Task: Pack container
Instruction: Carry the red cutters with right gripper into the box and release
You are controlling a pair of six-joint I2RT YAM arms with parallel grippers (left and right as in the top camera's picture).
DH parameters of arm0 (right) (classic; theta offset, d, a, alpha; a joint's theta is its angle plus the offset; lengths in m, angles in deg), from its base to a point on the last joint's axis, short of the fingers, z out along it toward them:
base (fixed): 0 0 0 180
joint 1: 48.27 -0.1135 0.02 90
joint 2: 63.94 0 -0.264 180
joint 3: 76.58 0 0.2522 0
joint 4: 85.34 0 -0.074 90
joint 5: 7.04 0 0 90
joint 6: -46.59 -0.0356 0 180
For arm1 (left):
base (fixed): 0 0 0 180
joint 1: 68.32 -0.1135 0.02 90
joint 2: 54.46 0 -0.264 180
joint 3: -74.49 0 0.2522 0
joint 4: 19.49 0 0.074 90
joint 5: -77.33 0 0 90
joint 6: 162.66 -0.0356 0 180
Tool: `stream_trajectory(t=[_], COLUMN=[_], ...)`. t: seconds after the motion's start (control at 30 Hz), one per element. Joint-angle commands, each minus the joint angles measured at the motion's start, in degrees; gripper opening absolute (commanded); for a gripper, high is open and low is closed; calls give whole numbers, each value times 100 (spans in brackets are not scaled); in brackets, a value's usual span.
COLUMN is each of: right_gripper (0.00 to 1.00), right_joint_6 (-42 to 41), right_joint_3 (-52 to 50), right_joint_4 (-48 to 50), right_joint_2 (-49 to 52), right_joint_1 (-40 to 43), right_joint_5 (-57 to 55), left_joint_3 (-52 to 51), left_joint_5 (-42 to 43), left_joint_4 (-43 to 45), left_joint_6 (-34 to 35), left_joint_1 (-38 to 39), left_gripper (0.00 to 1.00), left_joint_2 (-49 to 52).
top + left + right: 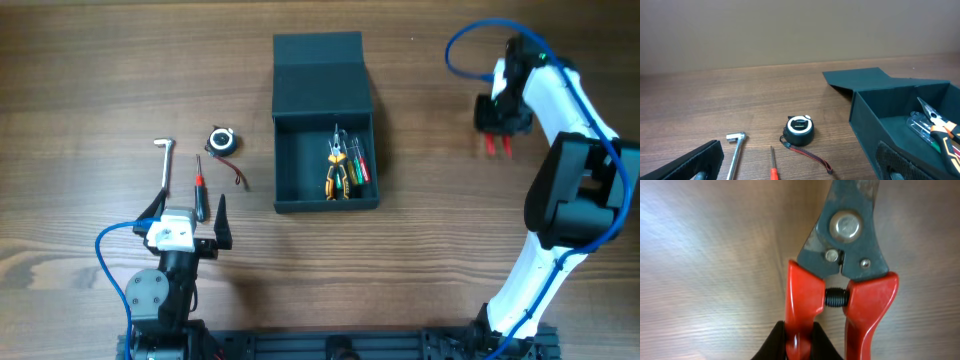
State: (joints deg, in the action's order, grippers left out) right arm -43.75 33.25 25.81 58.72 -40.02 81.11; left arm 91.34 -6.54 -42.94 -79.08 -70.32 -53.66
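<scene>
Red-handled pliers (840,295), one handle pinched in the right end effector (799,342), seemingly mid-pickup, needed carrying into the container (283,165); the left end effector (188,218) hung spread.

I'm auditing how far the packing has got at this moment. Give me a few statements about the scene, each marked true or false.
1. The container has its lid open. True.
2. The tape measure is inside the container. False: it lies on the table to the container's left.
3. The right gripper holds the red-handled cutters. True.
4. The left gripper is clamped on the screwdriver. False: its jaws stand open and the screwdriver lies free on the table.
5. The container holds nothing. False: orange-handled pliers and other small tools lie in it.
</scene>
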Motion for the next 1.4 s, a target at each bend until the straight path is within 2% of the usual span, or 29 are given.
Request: stream_trajectory(t=[0.0,0.17,0.33,0.6,0.73,0.9,1.37], right_gripper=[4,4,4,4,4,4,4], right_joint_6=[-118,-127,-597,-1327,-1681,-1928,-2085], right_joint_3=[1226,2175,2199,2194,2065,1320,131], right_joint_4=[-313,-949,-1655,-2306,-2470,-2046,-1305], right_joint_2=[-35,-83,-85,-83,-83,-81,-81], right_joint_1=[-173,-918,-2321,-3904,-4087,-4087,-4087], right_joint_5=[157,282,498,487,490,492,1088], left_joint_3=[-22,-22,-22,-22,-22,-22,-22], left_joint_5=[109,109,109,109,109,109,109], left_joint_4=[2,0,2,2,2,2,2], left_joint_6=[-87,-87,-87,-87,-87,-87,-87], left_joint_1=[-31,-31,-33,-31,-31,-31,-31], left_gripper=[100,100,100,100,100,100,100], left_joint_2=[-37,-37,-37,-37,-37,-37,-37])
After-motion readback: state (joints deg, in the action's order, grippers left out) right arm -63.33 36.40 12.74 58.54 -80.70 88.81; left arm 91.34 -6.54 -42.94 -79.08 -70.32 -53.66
